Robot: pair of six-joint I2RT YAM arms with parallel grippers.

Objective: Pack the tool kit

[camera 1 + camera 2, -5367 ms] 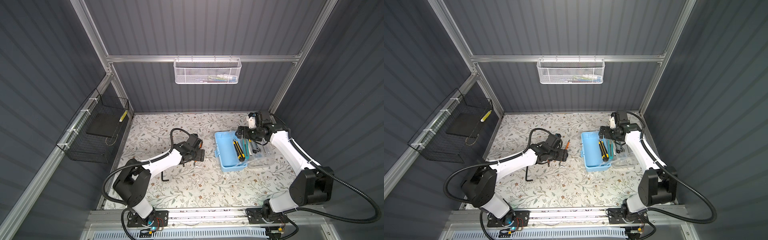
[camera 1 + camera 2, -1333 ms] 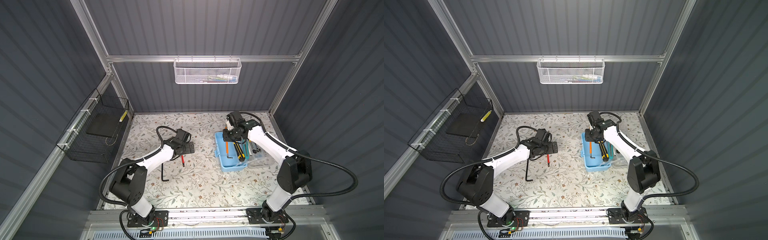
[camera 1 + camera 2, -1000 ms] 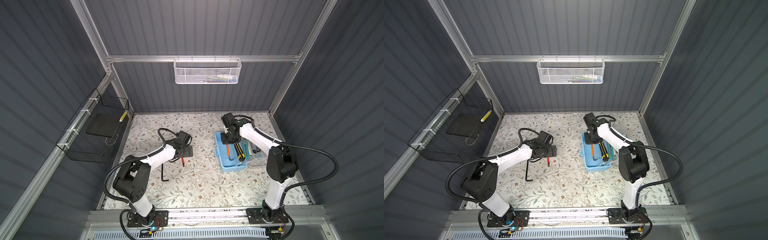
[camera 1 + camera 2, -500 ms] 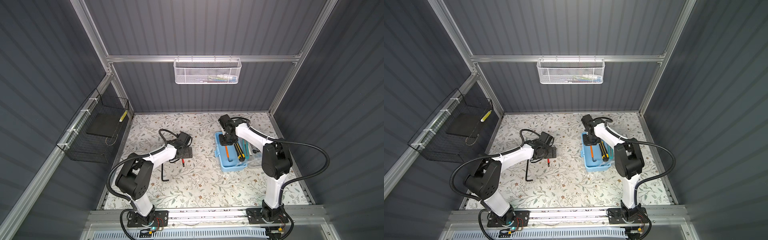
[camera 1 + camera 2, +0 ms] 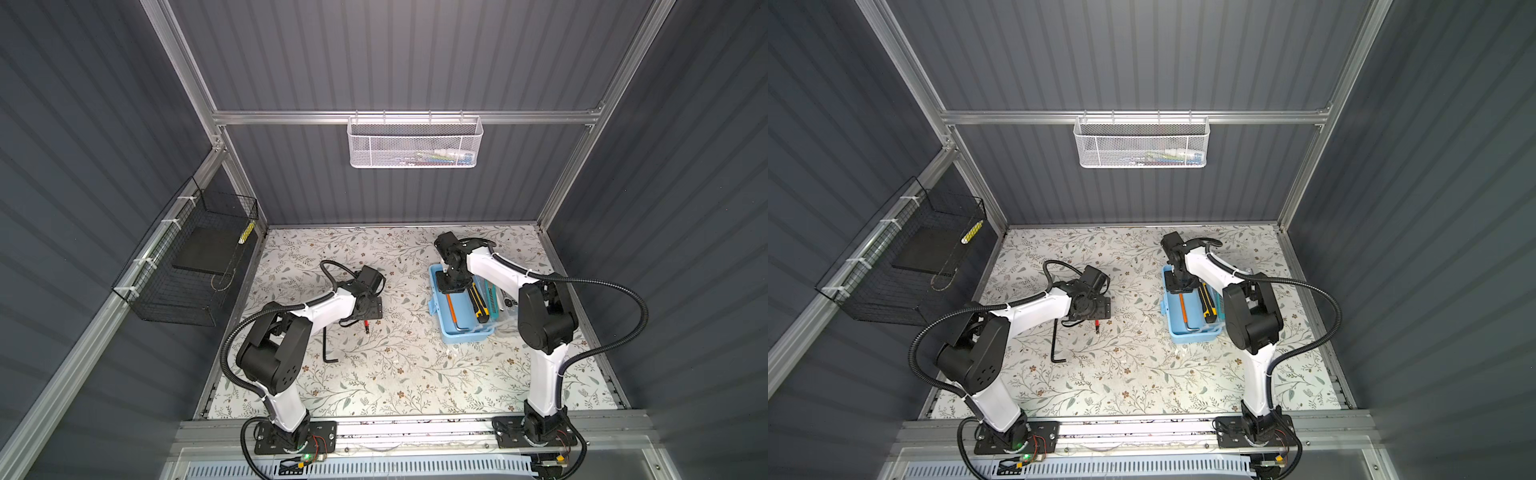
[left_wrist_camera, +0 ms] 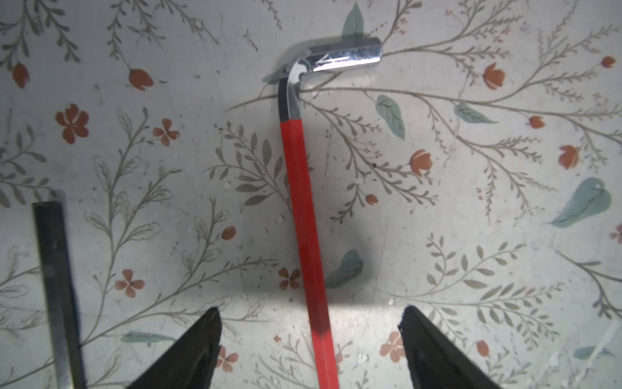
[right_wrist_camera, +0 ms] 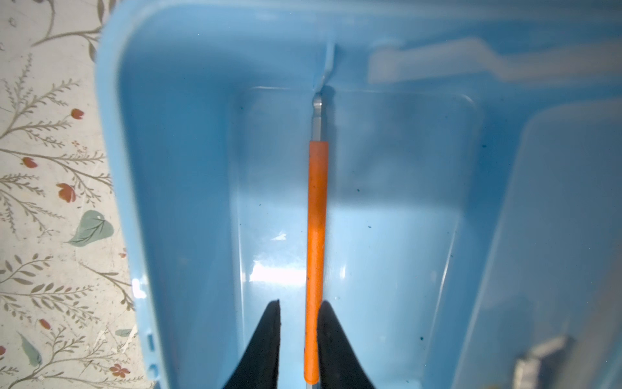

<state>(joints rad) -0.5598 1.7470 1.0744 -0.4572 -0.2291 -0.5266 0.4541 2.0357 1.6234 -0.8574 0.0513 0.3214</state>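
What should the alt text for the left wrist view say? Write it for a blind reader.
A red-sleeved hex key with a chrome bent end lies flat on the floral tabletop, between the open fingers of the left tool. A black hex key lies beside it.

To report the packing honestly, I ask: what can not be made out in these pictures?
White basket contents: too small, behind mesh, both top views.
Red hex key: long end cut off at the left wrist view's edge; left gripper covers most in both top views.
Small tools under the right arm: partly hidden, both top views.
Black hex key: blurred, cut off, left wrist view.
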